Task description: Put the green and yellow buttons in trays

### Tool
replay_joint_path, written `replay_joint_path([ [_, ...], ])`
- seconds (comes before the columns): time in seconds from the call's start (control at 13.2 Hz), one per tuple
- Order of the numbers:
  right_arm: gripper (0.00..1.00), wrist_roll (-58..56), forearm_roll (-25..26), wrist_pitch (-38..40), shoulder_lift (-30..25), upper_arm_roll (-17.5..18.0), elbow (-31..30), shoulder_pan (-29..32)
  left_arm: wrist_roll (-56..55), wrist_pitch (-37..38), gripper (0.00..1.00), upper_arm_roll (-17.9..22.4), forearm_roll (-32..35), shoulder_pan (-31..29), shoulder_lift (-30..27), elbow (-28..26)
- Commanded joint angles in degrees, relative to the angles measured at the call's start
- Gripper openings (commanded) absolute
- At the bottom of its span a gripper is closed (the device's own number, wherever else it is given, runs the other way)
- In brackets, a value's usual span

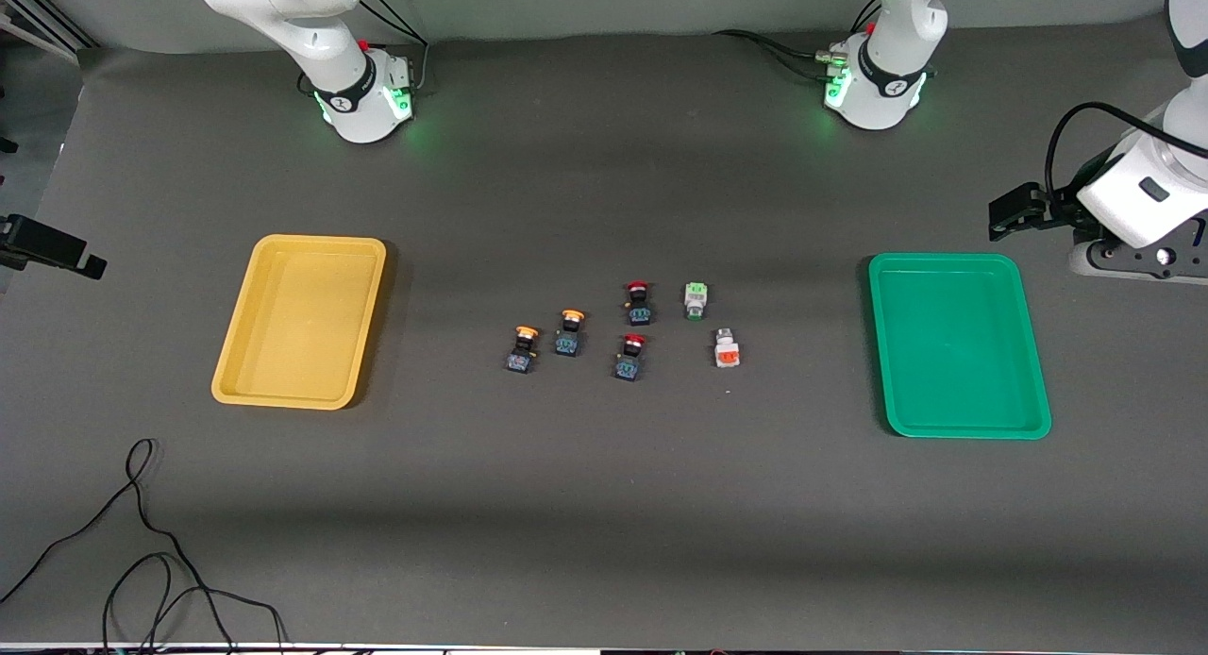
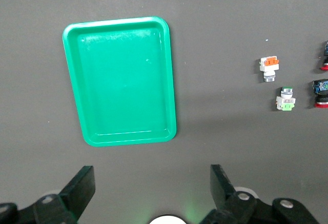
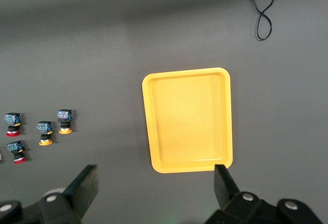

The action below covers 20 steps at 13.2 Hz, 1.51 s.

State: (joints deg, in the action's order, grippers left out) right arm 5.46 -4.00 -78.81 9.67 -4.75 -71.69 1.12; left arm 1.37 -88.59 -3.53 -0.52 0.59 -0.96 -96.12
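6 little switches sit in a loose cluster mid-table in the front view, between the yellow tray toward the right arm's end and the green tray toward the left arm's end. Both trays hold nothing. 2 yellow-capped buttons stand side by side nearest the yellow tray. The green-capped button stands beside one red-capped switch, with another red-capped switch and a white switch with an orange cap nearer the camera.

Over to the left wrist view: the left gripper hangs high with fingers spread wide, holding nothing, the green tray under it, the green-capped button well apart from the tray.

Now the right wrist view: the right gripper hangs high, fingers parted and bare, over the yellow tray; both yellow-capped buttons lie well apart from it.
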Motion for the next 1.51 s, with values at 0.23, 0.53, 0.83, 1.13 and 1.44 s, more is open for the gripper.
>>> replay_joint_path([
  [0.23,1.0,-0.71,-0.49,0.15,1.14,0.01,1.73,0.55,0.92,-0.09,1.0,-0.43,-0.54,-0.51,-0.54,0.06],
  [0.53,1.0,-0.62,-0.49,0.24,1.06,0.1,1.73,0.46,0.83,-0.18,1.0,-0.51,-0.45,-0.42,-0.45,-0.03],
  [0.83,1.0,-0.53,-0.57,0.32,1.14,0.1,1.03,0.55,0.83,-0.45,1.0,-0.51,-0.45,-0.42,-0.36,-0.29],
  [1.13,1.0,-1.85,-0.4,0.32,1.93,0.1,1.03,0.46,0.57,-0.45,1.0,-0.69,-0.54,-0.16,-0.36,-0.56],
  [1.44,1.0,-3.17,0.47,0.41,1.85,0.1,0.33,0.29,-4.69,-0.62,1.0,-0.96,-0.62,4.84,-0.54,-0.56],
])
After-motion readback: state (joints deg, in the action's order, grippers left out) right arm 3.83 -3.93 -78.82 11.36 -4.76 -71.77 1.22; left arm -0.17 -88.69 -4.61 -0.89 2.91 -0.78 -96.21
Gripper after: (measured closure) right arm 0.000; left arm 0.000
